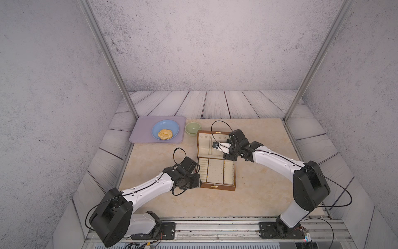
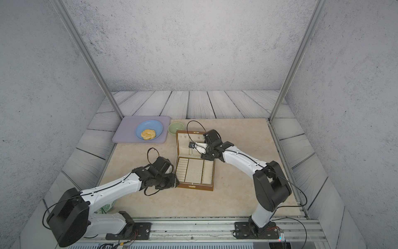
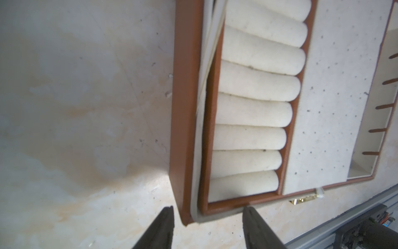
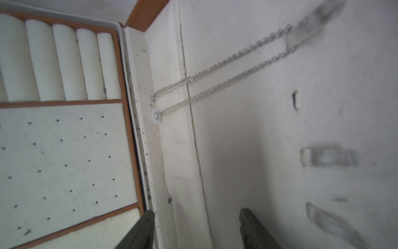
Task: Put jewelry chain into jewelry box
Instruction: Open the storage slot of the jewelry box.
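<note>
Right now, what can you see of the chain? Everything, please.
The chain is a thin, silvery, fine-linked strand, doubled into two nearly parallel, fairly straight runs. It rests on the cream lining inside the open lid of the box. One end is looped over a clear tab. The other crosses a seam in the lining and ends in a small round white pendant. Nothing grips it: the right gripper is open and apart from it.
</note>
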Controlling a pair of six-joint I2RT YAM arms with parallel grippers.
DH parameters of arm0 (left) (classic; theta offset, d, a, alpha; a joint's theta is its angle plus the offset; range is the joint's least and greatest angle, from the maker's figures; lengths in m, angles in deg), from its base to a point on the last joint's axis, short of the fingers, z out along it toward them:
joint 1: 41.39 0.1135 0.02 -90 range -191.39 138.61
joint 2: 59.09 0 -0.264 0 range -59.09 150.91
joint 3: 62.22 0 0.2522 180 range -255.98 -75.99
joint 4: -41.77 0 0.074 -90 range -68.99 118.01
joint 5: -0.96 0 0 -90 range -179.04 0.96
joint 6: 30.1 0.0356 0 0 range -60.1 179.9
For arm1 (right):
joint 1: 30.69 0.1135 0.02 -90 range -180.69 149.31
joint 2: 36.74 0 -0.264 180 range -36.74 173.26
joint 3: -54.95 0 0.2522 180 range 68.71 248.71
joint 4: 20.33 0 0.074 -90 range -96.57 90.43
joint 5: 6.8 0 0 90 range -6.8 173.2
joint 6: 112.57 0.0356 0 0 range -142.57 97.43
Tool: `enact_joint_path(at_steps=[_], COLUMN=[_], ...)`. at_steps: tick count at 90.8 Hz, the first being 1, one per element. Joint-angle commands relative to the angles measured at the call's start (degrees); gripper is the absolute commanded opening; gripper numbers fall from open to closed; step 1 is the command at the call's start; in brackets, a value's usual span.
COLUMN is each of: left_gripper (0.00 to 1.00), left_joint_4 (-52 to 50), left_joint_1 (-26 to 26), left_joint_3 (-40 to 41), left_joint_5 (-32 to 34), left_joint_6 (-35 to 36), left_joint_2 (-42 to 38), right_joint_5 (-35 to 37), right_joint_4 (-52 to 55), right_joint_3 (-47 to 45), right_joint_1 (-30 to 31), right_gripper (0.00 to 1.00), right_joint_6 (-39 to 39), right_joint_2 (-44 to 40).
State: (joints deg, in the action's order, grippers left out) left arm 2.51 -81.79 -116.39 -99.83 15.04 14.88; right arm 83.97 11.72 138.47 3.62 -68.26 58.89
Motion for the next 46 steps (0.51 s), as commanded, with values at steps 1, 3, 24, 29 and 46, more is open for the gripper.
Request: enact_joint_path(at_steps=[1,3,24,29,46], left_gripper=[0.55,0.56,0.56,0.55,0.55], left_joint_4=[-4.2,-4.3,-4.5,-4.5,-4.3], left_joint_1=[0.0,0.0,0.0,-0.1,0.0], left_joint_3=[1.0,1.0,1.2,1.2,1.2], left_joint_5=[2.4,2.4,2.6,2.6,2.6], left_joint_6=[0.6,0.6,0.7,0.7,0.5], left_joint_2=[1.6,1.6,1.2,1.2,1.1], right_joint_5=[1.3,1.2,-0.6,-0.8,-2.4], right_joint_4=[-2.4,-2.6,-1.5,-1.5,-1.6], right_joint_3=[0.0,-0.1,0.6,0.5,0.1], right_joint_1=[-0.6,-0.7,-0.8,-0.8,-0.6], right_gripper=[0.66,0.66,0.66,0.67,0.67], right_joint_6=[0.3,0.4,2.1,2.5,3.5], right_joint_2=[1.2,1.5,4.2,4.6,5.3])
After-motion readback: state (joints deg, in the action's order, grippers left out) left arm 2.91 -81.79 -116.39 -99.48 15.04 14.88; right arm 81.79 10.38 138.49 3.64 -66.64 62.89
